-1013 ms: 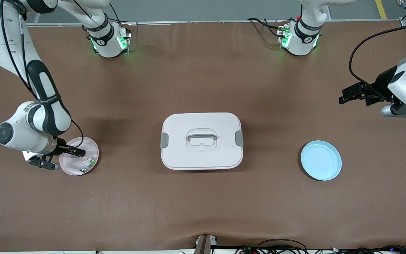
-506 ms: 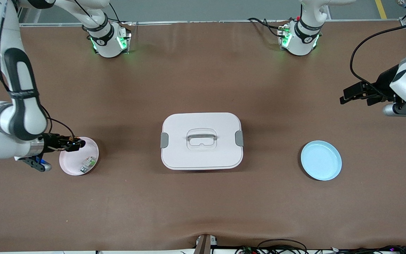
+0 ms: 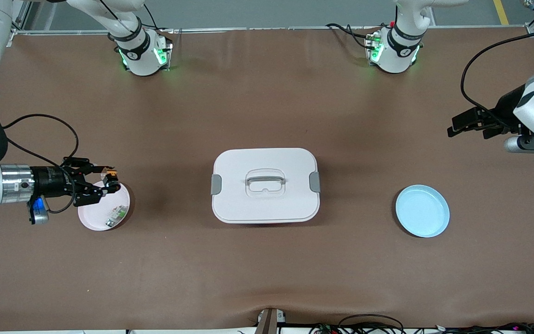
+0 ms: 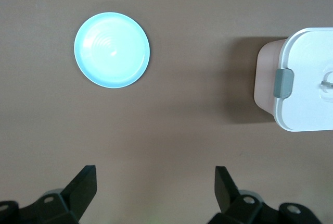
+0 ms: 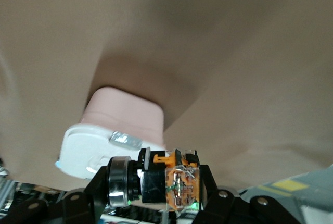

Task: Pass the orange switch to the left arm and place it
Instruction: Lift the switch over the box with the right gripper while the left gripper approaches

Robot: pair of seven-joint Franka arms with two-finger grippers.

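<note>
Two arms, two plates, one box on the brown table [image 3: 267, 269].

Right gripper [image 3: 109, 182] hangs over the rim of the pink plate [image 3: 92, 218] at the right arm's end of the table, turned sideways, jaws pinching the orange switch [image 3: 112, 175]. The right wrist view shows the switch [image 5: 156, 179] gripped crosswise, metallic ring at one end, orange part at the other.

One small green-and-white component [image 3: 115, 215] lies in the pink plate.

One white lidded box [image 3: 265, 185], grey clips on both short sides, sits mid-table.

One light blue plate [image 3: 422, 211] lies bare toward the left arm's end, well apart from the box.

Left gripper [image 3: 468, 124] waits over bare table at its own end, jaws spread wide, holding nothing.
</note>
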